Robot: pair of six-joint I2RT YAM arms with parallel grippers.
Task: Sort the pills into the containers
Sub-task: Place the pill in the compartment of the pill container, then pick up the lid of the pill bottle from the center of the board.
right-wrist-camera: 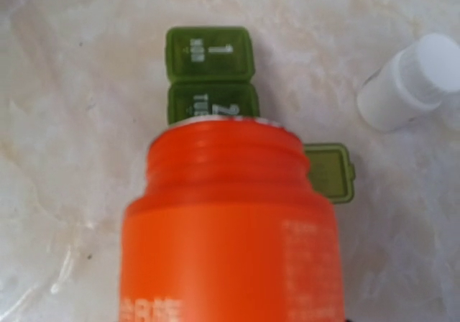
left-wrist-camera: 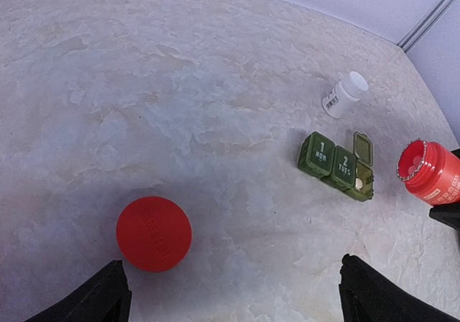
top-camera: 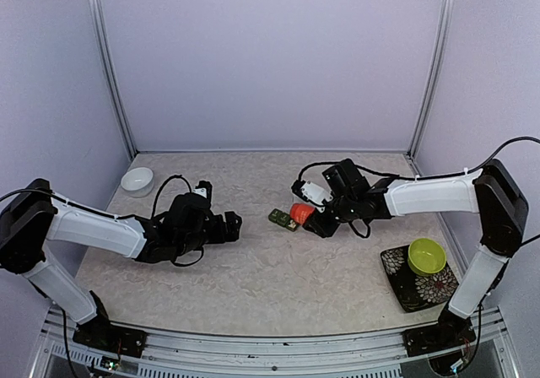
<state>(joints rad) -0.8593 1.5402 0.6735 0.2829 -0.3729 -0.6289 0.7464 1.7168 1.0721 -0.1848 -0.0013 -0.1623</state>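
My right gripper has its jaws about half apart, clamped round the body of the red-orange bottle. I hold the bottle tipped, its uncapped mouth by the right end of the pill box. The bottle looks like stiff, smooth plastic and probably light. My grip belongs on the straight wall below the threads, firm enough that it cannot twist as I tilt.

The pill box lies near the middle of the table, with compartments one and two closed. The third has its lid swung open, with what looks like one pale pill inside. I judge the box light enough to skid at a nudge and its hinge thin, so the bottle's rim should not press on it.

My left gripper hangs wide open and holds nothing, above the red cap. A white bottle lies beyond the box, toward the far edge.
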